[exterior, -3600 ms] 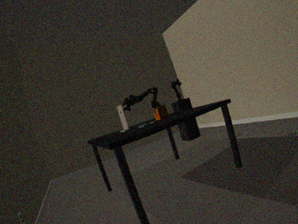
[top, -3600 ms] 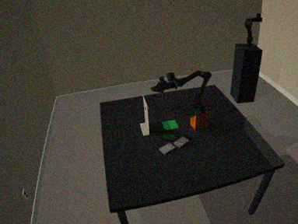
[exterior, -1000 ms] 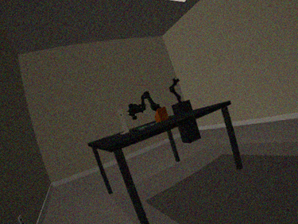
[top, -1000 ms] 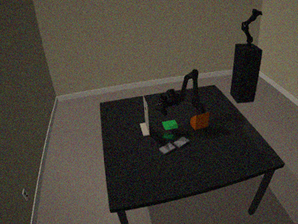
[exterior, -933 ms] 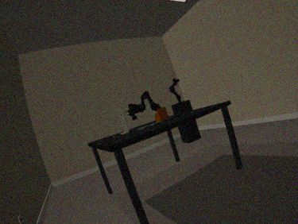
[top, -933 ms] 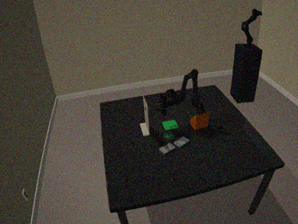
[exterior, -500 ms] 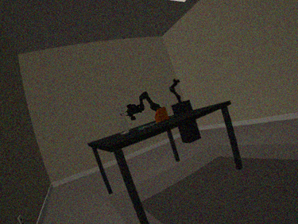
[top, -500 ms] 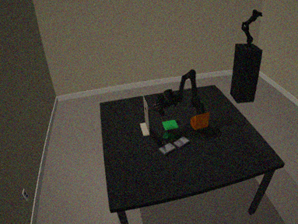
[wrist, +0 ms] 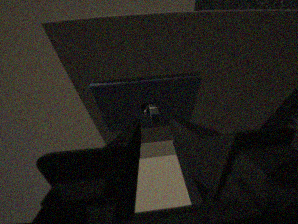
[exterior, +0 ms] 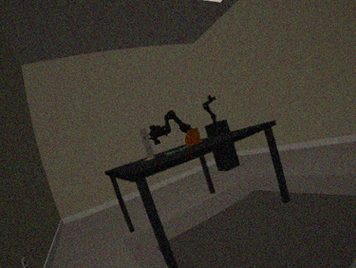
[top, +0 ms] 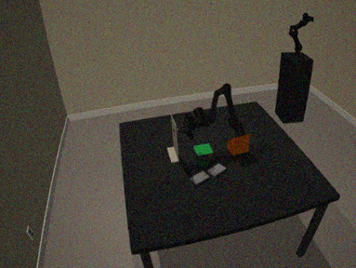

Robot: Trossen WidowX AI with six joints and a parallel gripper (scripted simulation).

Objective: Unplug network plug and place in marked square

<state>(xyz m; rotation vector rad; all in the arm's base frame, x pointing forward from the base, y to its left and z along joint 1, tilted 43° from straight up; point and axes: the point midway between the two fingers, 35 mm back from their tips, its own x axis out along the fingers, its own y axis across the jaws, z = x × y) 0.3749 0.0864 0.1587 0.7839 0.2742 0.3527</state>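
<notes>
Before the panel (top: 174,136) (exterior: 147,143) (wrist: 165,50), the pincer (top: 183,130) (exterior: 153,140) (wrist: 154,120) is hovering partly open, holding nothing; coming in off-line, it could be bumping the plug (wrist: 152,113) before unlocking it.
</notes>
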